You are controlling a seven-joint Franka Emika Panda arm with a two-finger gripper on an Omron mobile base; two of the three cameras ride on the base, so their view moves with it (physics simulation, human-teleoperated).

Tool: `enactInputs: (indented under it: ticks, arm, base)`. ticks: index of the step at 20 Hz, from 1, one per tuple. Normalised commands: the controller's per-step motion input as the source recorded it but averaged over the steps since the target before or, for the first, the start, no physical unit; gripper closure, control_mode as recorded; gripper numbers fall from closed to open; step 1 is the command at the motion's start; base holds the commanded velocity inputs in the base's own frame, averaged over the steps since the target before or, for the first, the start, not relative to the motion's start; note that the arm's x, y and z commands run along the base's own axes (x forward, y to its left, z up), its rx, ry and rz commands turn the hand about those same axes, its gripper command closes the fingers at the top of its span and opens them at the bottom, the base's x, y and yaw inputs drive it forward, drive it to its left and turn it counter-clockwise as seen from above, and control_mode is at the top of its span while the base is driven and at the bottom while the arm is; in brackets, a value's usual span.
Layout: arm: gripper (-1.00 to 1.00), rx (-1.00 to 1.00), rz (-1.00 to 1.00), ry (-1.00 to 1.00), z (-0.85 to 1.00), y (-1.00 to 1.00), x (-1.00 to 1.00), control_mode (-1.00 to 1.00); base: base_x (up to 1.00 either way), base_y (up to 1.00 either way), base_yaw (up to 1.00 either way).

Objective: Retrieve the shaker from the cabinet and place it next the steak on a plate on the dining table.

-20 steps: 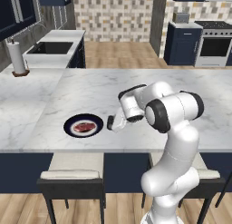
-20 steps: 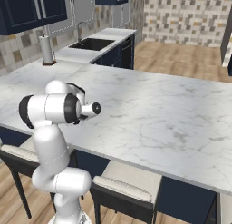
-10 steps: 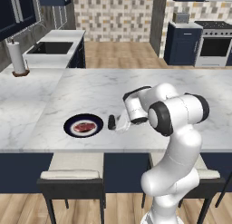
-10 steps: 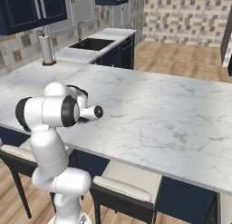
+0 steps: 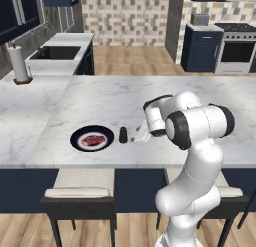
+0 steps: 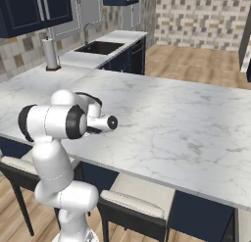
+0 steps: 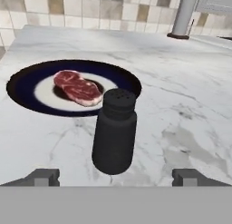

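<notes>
Now standing upright near the dining table's (image 5: 100,98) front edge, just beside the plate (image 5: 92,139) with the steak (image 5: 93,139): the shaker (image 5: 123,134). Gripper (image 5: 138,137) gaping wide, holding nothing. Probably handling light, rigid, smooth; best pinching mid-body.

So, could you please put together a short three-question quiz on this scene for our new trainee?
1. True or false: the shaker lies tipped over on the plate.
2. What food sits on the plate?
3. The gripper is: A) shut on the shaker, B) open, C) shut on nothing.

Key: 1 false, it stands upright on the dining table beside the plate; 2 the steak; 3 B.
</notes>
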Motion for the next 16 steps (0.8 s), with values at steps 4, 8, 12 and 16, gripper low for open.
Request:
enactInputs:
  ticks: [4,8,12,16]
  arm:
    - [-1.0,0.09,-0.12,-0.02,0.64,-0.44,-0.34,-1.0]
    - [-1.0,0.06,-0.13,0.0,0.98,-0.17,-0.34,-1.0]
    - [-1.0,0.03,-0.1,0.0,1.0,-0.02,-0.43,-1.0]
    - [-1.0,0.02,-0.1,0.01,1.0,-0.02,-0.53,-1.0]
  base:
    - [0.0,0.0,0.0]
    - [0.0,0.0,0.0]
    - [0.0,0.0,0.0]
    - [0.0,0.0,0.0]
